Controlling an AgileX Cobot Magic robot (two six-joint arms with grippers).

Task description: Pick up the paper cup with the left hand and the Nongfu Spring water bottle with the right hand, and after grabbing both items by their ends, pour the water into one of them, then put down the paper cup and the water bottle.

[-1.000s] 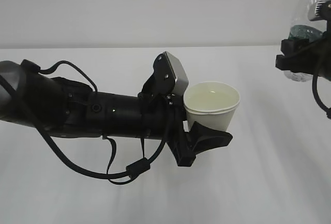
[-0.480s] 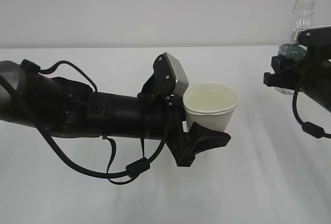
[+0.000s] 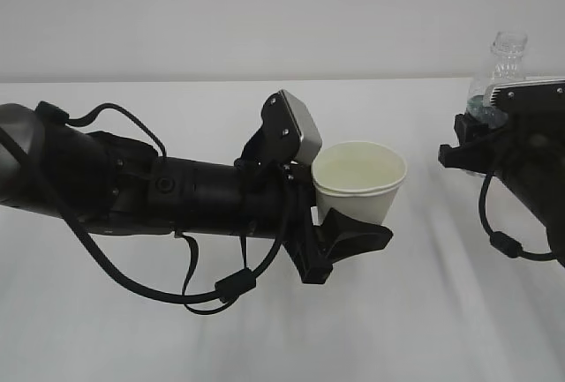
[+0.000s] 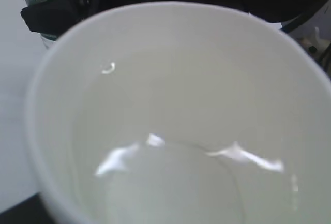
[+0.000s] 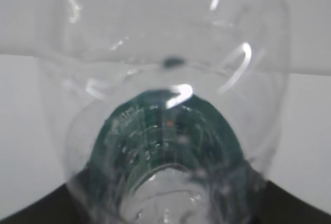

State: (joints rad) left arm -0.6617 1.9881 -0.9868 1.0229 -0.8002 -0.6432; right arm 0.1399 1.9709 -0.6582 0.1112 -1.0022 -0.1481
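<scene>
Above the desk (image 3: 265,347) the left tool (image 3: 353,214) grips the cup (image 3: 360,179), water (image 4: 170,177) inside, thin paper, squeeze gently; right tool (image 3: 477,148) holds the light, slick bottle (image 3: 505,64) upright at its base

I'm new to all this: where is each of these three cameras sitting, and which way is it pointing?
Exterior view: in front of the white table, looking down at a slant; shows the left hand gripping the paper cup and the right hand gripping the Nongfu Spring water bottle.
Left wrist view: on the left arm, looking into the paper cup at the water; hardly any of its own arm shows.
Right wrist view: on the right arm, looking along the bottle; dark gripper edges below.
Shared: the left wrist and exterior views both show cup and bottle.
</scene>
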